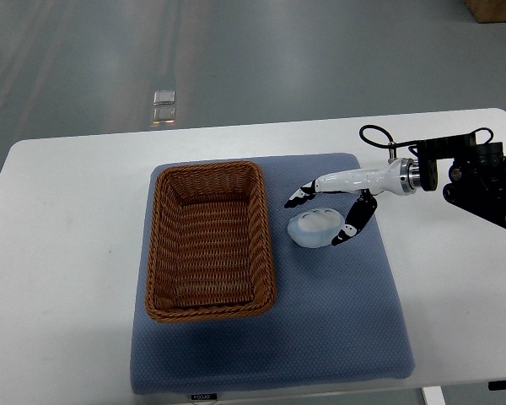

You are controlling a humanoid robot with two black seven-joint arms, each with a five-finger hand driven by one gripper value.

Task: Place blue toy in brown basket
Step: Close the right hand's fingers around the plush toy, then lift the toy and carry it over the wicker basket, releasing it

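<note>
A pale blue toy [313, 228] lies on the blue mat just right of the brown wicker basket [209, 313], which has nothing in it. My right hand [322, 215] comes in from the right edge and hovers over the toy. Its fingers [301, 197] are spread on the toy's far side and its thumb [353, 226] on the right side. The hand is open around the toy and has no hold on it. The left arm does not show.
The blue mat [337, 321] covers the middle of a white table [67, 253]. The right arm's black wrist and cable [464, 169] reach over the table's right part. Grey floor lies beyond the far edge.
</note>
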